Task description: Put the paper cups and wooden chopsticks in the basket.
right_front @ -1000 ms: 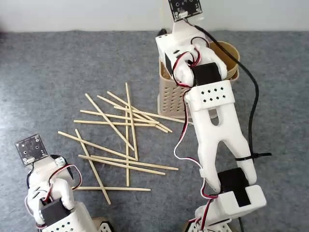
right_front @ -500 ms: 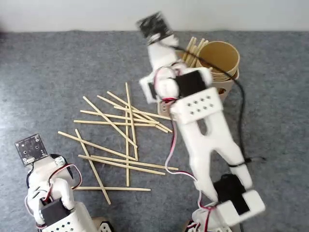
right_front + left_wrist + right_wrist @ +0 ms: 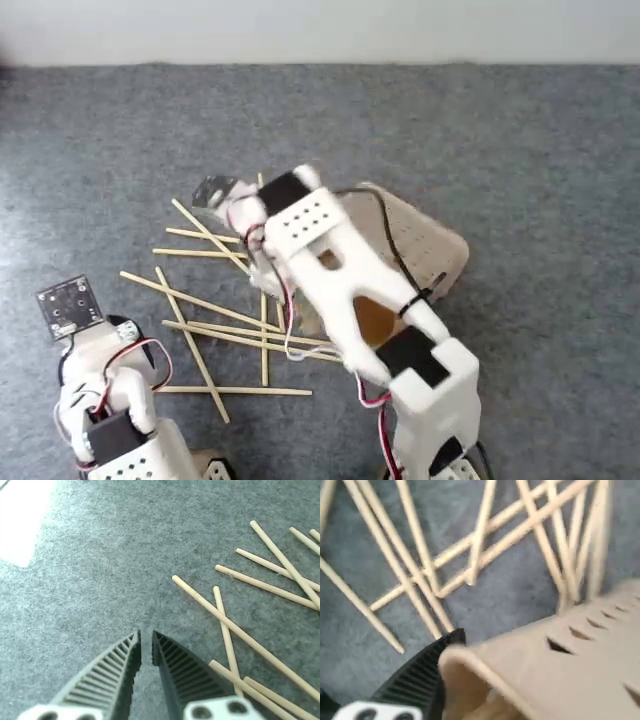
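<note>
One beige slotted plastic basket (image 3: 425, 242), tipped on its side on the grey carpet (image 3: 540, 150) under the right arm, its rim at the part-open right gripper (image 3: 451, 647), beside roughly ten scattered pale wooden chopsticks (image 3: 200, 300); left gripper (image 3: 146, 647) closed, empty.

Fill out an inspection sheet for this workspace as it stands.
Surface: grey mat.
Job's things: wooden chopsticks lie scattered and crisscrossed on the mat. The basket lies tipped on its side beside them, partly under the right arm. A brown shape under that arm may be a paper cup, unsure.
Clutter: nothing seen.
End effectors: left end effector shut, empty, over the mat near chopstick ends. Right end effector part open at the basket's rim.
Cables: black cable along the right arm; red and white wires on both arms.
Surroundings: pale wall at the mat's far edge.
</note>
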Robot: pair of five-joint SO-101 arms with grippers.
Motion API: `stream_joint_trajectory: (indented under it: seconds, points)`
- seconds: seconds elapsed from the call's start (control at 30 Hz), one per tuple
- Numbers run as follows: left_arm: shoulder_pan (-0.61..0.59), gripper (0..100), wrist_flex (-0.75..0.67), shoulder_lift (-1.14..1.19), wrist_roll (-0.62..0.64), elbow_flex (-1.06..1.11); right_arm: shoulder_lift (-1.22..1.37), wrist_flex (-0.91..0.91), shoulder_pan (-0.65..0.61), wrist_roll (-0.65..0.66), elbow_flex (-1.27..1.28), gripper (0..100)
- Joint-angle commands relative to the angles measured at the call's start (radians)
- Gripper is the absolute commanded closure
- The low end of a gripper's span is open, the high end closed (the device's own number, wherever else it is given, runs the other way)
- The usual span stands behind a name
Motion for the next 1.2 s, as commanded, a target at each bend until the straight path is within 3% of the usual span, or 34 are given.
stream_joint_trajectory:
  seconds: [0.0, 0.2, 0.43, 0.87, 1.17]
  points:
    - [0.006, 96, -0.023, -0.006, -0.012, -0.01, -0.028, -0.061, -0.028, 0.023, 0.106, 78.0]
    - [0.006, 96, -0.023, -0.006, -0.012, -0.01, -0.18, -0.213, -0.045, 0.023, 0.282, 78.0]
    - [0.003, 96, -0.023, -0.006, -0.012, -0.012, -0.337, -0.173, -0.067, 0.034, 0.25, 78.0]
    - [0.003, 96, -0.023, -0.006, -0.012, -0.012, -0.406, -0.163, 0.346, 0.213, 0.008, 77.9]
    - [0.003, 96, -0.023, -0.006, -0.012, -0.01, -0.407, -0.179, 0.374, 0.224, -0.198, 77.9]
